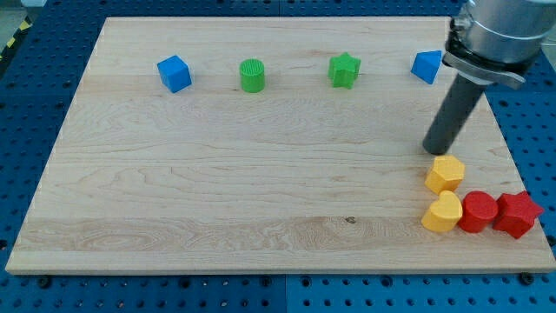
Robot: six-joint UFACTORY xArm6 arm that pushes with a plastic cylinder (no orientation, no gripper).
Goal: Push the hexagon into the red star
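The yellow hexagon lies near the view's lower right. The red star lies at the board's right edge, below and to the right of the hexagon. A red cylinder sits between the star and a second yellow block, heart-like in shape, which lies just below the hexagon. My tip is on the board just above the hexagon's upper left, close to it or touching it.
Along the view's top stand a blue cube, a green cylinder, a green star and a blue block just left of the arm. The wooden board lies on a blue perforated table.
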